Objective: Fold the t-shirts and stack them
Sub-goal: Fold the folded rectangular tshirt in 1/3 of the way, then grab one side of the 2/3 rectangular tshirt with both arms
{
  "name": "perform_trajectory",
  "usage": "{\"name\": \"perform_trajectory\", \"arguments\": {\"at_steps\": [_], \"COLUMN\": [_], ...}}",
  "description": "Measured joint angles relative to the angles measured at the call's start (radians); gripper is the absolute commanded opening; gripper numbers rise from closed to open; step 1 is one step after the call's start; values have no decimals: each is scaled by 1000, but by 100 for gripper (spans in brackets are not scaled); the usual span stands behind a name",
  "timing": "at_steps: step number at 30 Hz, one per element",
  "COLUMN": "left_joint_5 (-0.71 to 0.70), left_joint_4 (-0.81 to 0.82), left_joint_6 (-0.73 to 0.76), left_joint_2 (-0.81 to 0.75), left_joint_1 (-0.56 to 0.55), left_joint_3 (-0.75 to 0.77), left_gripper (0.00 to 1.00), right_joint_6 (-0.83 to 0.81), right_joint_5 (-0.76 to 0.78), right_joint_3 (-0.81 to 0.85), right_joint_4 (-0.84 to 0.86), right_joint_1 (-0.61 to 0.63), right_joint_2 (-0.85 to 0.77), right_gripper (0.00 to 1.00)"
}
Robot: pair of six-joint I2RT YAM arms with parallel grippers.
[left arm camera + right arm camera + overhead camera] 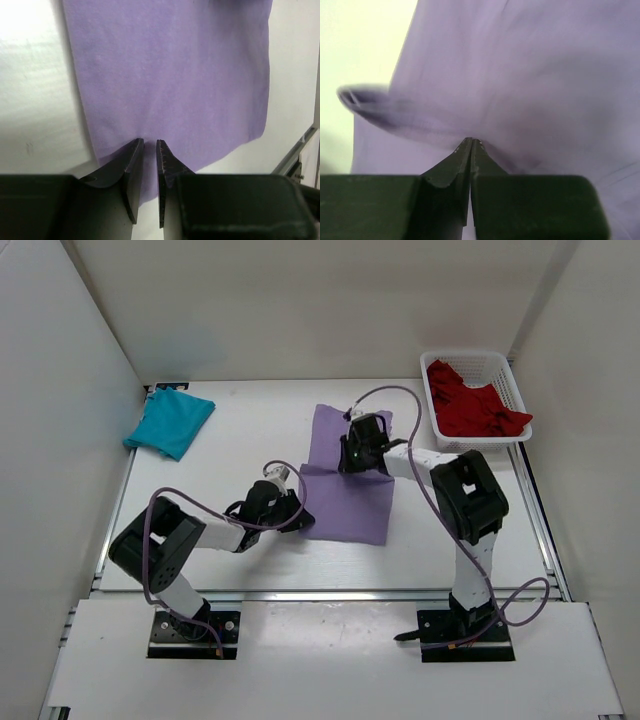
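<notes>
The light purple t-shirt [345,502] [170,75] [530,75] lies partly folded at the table's middle. My right gripper [350,455] [471,140] is shut on a raised fold of it near its middle. At the shirt's lower left edge, my left gripper [297,512] [150,141] hovers with its jaws a narrow gap apart and nothing pinched between them. The teal-blue t-shirt [170,423] lies folded at the back left. The red t-shirt [475,408] is bunched up at the back right.
A white mesh basket [517,390] at the back right corner holds the red shirt. White walls close in the table on the left, back and right. A metal rail [295,155] runs along the table's near edge.
</notes>
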Motion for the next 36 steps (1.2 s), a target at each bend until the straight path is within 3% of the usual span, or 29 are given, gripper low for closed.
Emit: {"name": "perform_trajectory", "arguments": {"at_steps": [4,7,11,15,20,21,22,24,28,34,36], "left_joint_5": [-2,-1,-4,-14,-34,-35,-34,-16,-24,-46,-54], "left_joint_4": [-10,-46,-101,-162,-216,-217,-217,-197,-187,-197,-189], "left_joint_6": [-9,-10,-5,21,65,66,72,66,64,71,68], "left_joint_2": [-35,-79,-156,-226,-301,-310,-319,-332,-343,-307,-292], "left_joint_1": [-27,-28,-21,-24,-26,-24,-19,-11,-15,-41,-58], "left_joint_3": [-26,-43,-48,-48,-80,-95,-115,-151,-158,-124,-117], "left_gripper": [28,29,30,39,63,81,91,98,99,98,69], "right_joint_6": [-11,-12,39,120,187,195,204,213,226,224,228], "right_joint_5": [15,33,-2,-72,-95,-99,-110,-131,-151,-134,-121], "right_joint_3": [151,130,-148,-461,-717,-751,-775,-788,-793,-844,-881], "right_joint_4": [-45,-32,50,119,120,120,130,135,126,90,78], "right_joint_1": [-60,-82,-58,-45,-63,-68,-79,-105,-124,-132,-137], "right_joint_2": [39,-34,-276,-476,-595,-615,-631,-646,-687,-931,-982], "right_gripper": [0,0,0,0,0,0,0,7,34,42,43]}}
